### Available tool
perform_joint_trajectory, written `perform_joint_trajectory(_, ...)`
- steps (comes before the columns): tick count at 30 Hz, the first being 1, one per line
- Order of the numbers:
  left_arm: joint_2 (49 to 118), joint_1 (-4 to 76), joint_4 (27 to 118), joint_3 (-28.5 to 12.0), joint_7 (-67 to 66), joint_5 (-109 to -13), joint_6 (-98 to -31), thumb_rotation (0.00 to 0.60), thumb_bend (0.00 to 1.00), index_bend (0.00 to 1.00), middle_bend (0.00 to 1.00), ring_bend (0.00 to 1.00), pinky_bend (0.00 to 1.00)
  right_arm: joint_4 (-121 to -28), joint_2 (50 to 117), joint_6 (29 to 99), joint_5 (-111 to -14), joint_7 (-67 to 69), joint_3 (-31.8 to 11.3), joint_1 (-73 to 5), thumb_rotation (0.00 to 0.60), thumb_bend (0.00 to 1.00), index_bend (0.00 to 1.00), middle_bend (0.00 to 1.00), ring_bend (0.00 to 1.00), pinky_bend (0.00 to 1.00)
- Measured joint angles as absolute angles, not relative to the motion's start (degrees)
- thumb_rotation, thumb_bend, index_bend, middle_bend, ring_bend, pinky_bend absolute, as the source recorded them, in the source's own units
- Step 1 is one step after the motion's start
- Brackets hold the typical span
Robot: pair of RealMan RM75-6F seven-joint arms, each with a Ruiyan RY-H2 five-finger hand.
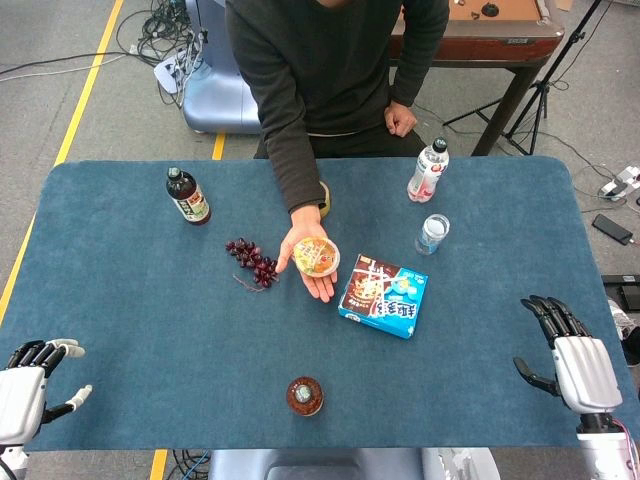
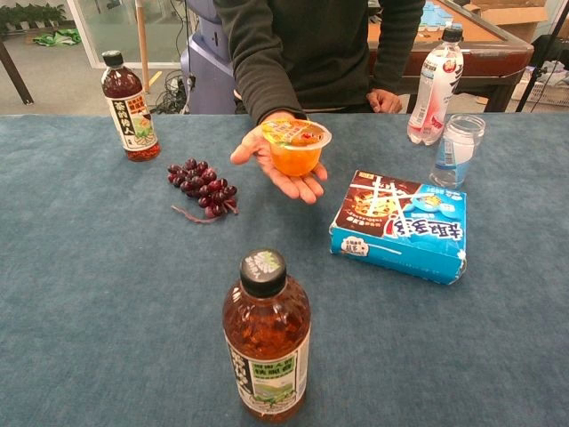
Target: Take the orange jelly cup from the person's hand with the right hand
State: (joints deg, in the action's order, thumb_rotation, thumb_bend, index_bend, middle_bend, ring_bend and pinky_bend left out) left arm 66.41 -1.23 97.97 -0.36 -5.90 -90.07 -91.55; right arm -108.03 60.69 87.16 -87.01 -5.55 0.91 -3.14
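Observation:
The orange jelly cup (image 1: 317,257) (image 2: 296,147) rests on the person's open palm (image 1: 309,264) (image 2: 283,173), held out above the middle of the blue table. My right hand (image 1: 572,358) lies at the table's near right corner, fingers apart and empty, far from the cup. At the near left corner my left hand (image 1: 32,380) sits with its fingers spread and nothing in it. Neither hand shows in the chest view.
A blue snack box (image 1: 384,293) (image 2: 402,225) lies just right of the cup, and purple grapes (image 1: 253,261) (image 2: 201,185) lie left of it. A tea bottle (image 1: 305,396) (image 2: 267,336) stands near the front edge. A dark bottle (image 1: 187,196), a pink-labelled bottle (image 1: 428,170) and a clear cup (image 1: 432,234) stand further back.

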Motion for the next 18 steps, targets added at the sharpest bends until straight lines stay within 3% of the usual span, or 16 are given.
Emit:
perform_joint_trajectory(10, 66.4, -1.3, 98.2, -0.3, -6.2, -90.1, -91.6, 0.600, 0.17, 0.41, 0.34, 0.29, 0.18, -108.9, 59.9, 86.7, -89.2, -5.3, 0.5, -3.5, 0.600, 0.22, 0.14, 0.13, 0.08, 0.27)
perform_joint_trajectory(18, 66.7, -1.0, 98.1, -0.2, -6.5, -90.3, -91.2, 0.600, 0.17, 0.41, 0.34, 0.29, 0.18, -113.3, 57.7, 79.3, -88.6, -6.9, -1.2, -8.2, 0.600, 0.22, 0.14, 0.13, 0.08, 0.27)
